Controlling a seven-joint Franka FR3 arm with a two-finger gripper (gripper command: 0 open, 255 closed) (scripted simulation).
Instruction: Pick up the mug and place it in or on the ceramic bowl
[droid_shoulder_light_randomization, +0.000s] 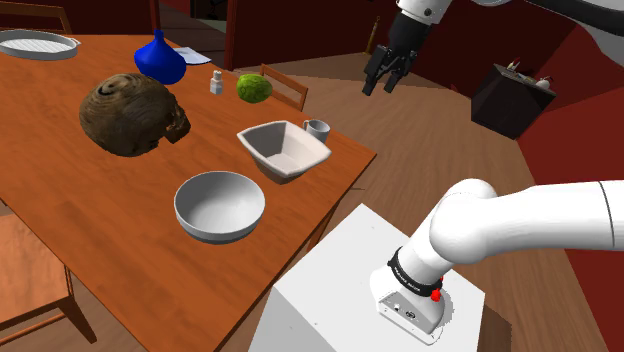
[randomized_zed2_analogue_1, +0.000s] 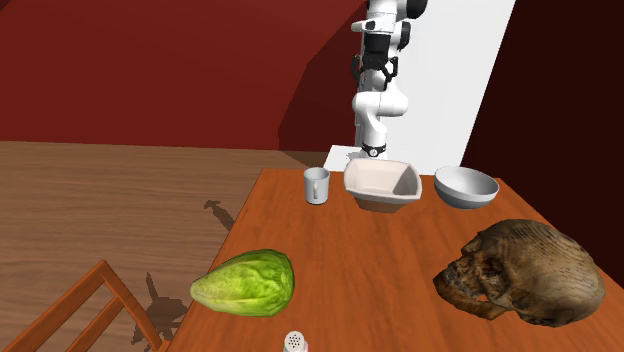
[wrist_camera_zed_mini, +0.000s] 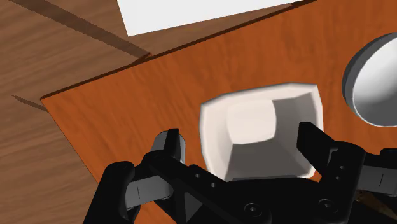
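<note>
Shoulder view: a small pale mug stands upright at frame centre, just beside the square white bowl on the wooden surface.
In the wrist view the fingers stand apart, holding nothing. The mug looks light, rigid, smooth and probably slippery, so a pinch across its rim wall, away from the handle, seems safest. The square bowl and the round grey bowl are both empty.

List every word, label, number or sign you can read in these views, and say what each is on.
No text here is readable.
On the black band at the arm's base: faint pale marks, too small to read.
On the mug: plain, no lettering on the sides shown.
</note>
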